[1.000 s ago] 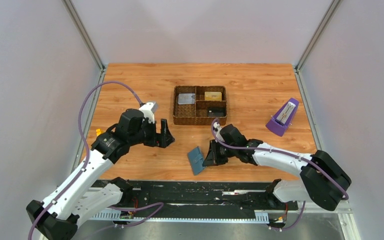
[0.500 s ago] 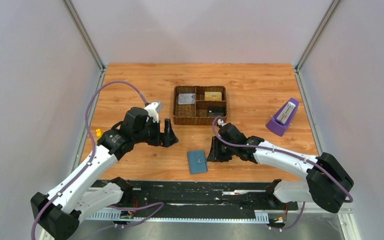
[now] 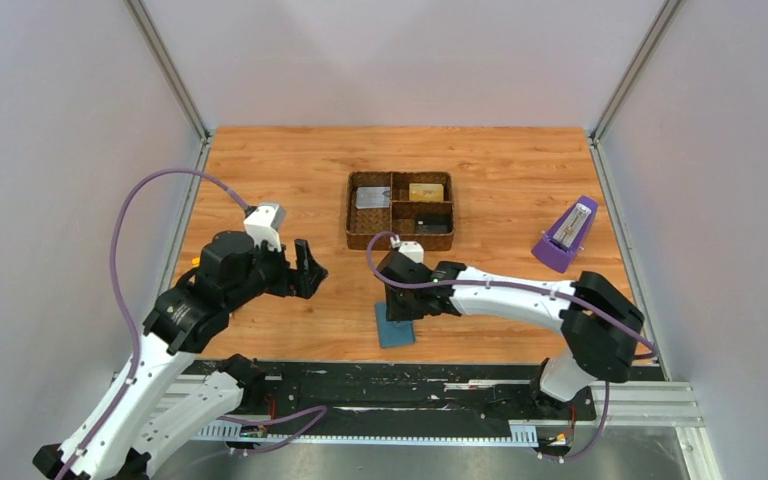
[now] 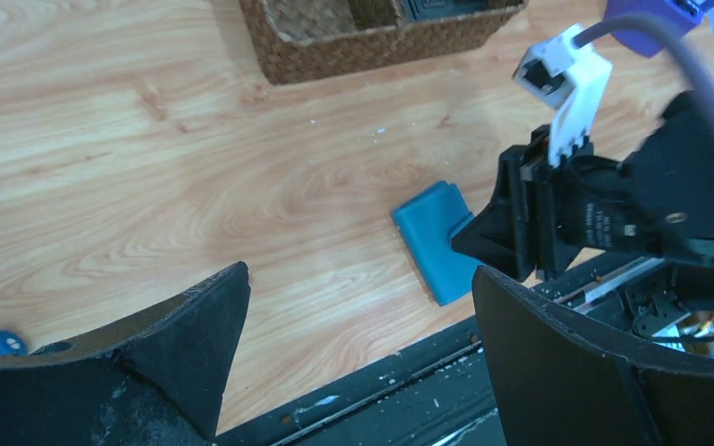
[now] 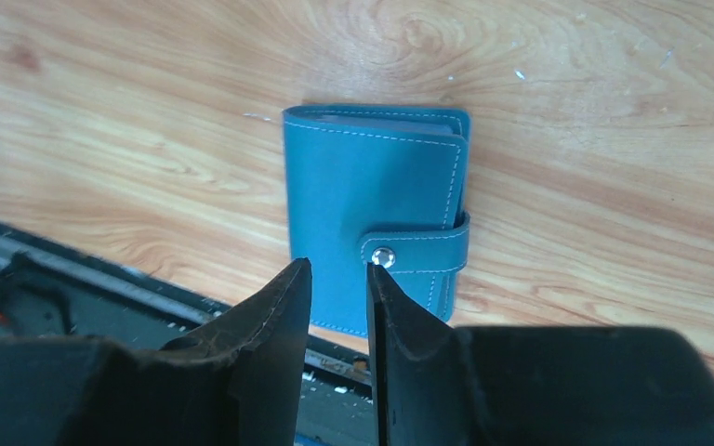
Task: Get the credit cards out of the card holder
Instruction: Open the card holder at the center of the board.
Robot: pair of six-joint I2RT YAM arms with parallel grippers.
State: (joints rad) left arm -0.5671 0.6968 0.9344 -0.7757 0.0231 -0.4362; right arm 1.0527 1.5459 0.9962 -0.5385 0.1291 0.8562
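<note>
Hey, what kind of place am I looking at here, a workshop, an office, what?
Most likely a robotics lab test cell. Plain white panels in metal framing box in a wooden table, two robot arms are bolted to its near edge, and unrelated props sit out: a woven tray, a purple metronome.

The tray (image 3: 400, 241) sits at the middle of the table (image 3: 500, 170). One card (image 3: 426, 191) lies in its back right compartment and another (image 3: 372, 197) in the back left. The metronome (image 3: 566, 234) stands well to the tray's right, near the table's right edge. The card holder (image 3: 394, 330) lies flat and closed in front of the tray, near the table's front edge. The right gripper (image 3: 401, 303) is over the holder's far part. The left gripper (image 3: 308, 270) is well apart to the holder's left, and a small block (image 3: 197, 264) lies by the left edge.
</note>
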